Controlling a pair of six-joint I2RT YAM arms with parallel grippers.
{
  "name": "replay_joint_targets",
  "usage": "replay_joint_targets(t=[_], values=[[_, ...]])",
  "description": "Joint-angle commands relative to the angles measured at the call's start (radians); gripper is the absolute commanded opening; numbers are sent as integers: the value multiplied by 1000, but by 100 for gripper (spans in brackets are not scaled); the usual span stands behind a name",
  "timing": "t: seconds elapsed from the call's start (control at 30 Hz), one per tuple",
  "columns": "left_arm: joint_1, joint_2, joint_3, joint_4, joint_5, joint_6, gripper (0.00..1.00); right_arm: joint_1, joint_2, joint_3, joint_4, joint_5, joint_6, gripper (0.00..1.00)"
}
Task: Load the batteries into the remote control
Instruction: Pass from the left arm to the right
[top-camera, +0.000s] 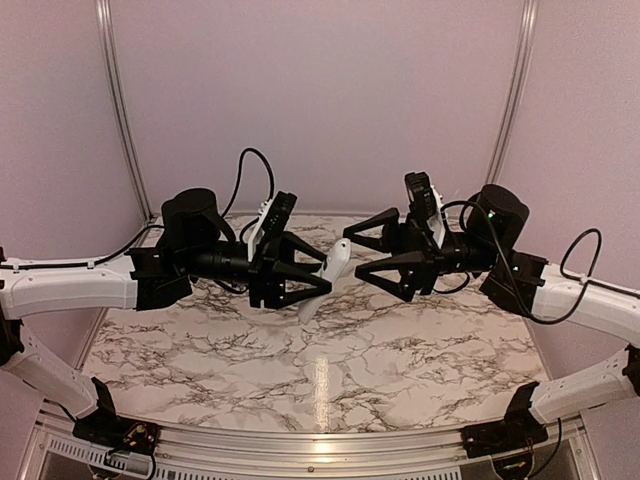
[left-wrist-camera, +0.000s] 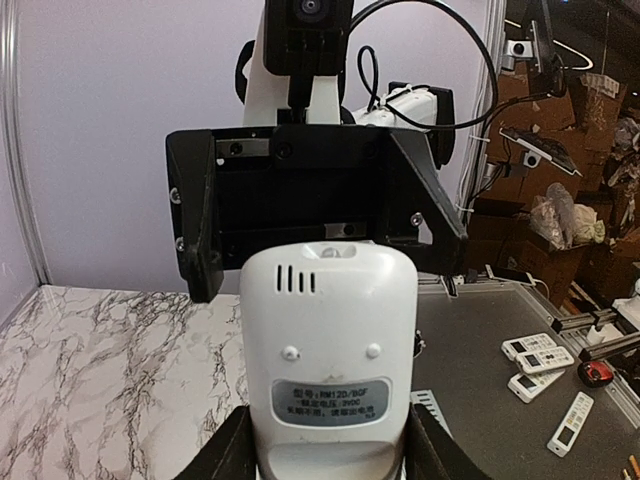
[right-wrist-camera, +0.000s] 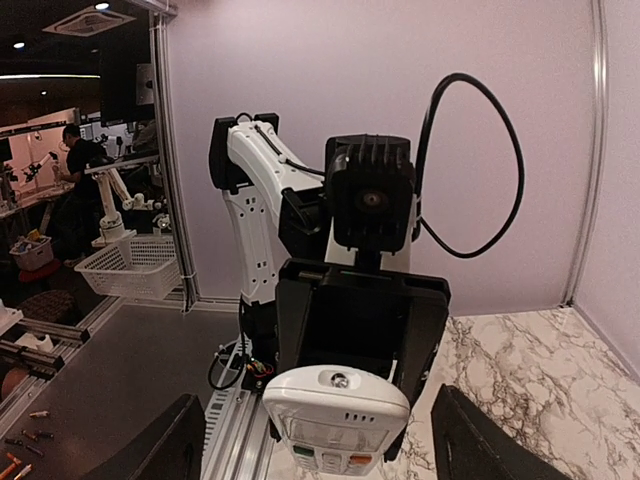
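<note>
**Ana:** Any containers in view on your side?

**Ben:** Several. From my right wrist camera I see a white mesh basket (right-wrist-camera: 135, 268) on a bench beyond the counter (top-camera: 300, 370). I cannot tell what it holds. Another is the battery bay of the remote control (top-camera: 337, 258). My left wrist camera looks at the handset's plain back, with its vent slots (left-wrist-camera: 298, 280) and a grey label (left-wrist-camera: 330, 400). The lower part runs out of the picture, so I cannot tell what is in the bay either.

**Ana:** Where is the remote?

**Ben:** It is in the air above the marbled counter, about midway between the two arms, and touching nothing else. My left gripper (top-camera: 327, 271) is clamped on its lower half, with a finger pressed to each long side. The top end tilts up and away towards the other arm.

**Ana:** And your right side?

**Ben:** My right gripper (top-camera: 353, 255) faces the left one head-on with its jaws spread wide and nothing in them. The remote's top end sits just in front of it. From the right wrist camera I see the button face centred between my fingers (right-wrist-camera: 150, 450), with a clear gap on each side. Neither finger touches it.
</note>
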Motion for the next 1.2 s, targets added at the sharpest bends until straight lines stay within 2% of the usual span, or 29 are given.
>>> replay_joint_targets(t=[0.0, 0.33, 0.73, 0.87, 1.03, 1.17], values=[[-3, -22, -18, 134, 30, -59, 21, 31, 49, 59, 11, 1, -22, 74], [-3, -21, -46, 175, -43, -64, 21, 54, 90, 73, 49, 42, 2, 68], [-3, -8, -46, 176, -67, -57, 21, 54, 136, 79, 92, 41, 39, 58], [-3, -4, -45, 163, -83, -49, 21, 54, 138, 83, 95, 38, 45, 51], [-3, -6, -44, 129, -103, -37, 22, 54, 139, 88, 81, 38, 44, 34], [-3, -16, -53, 100, -145, -29, 38, 55, 137, 100, 38, 60, 27, 23]])
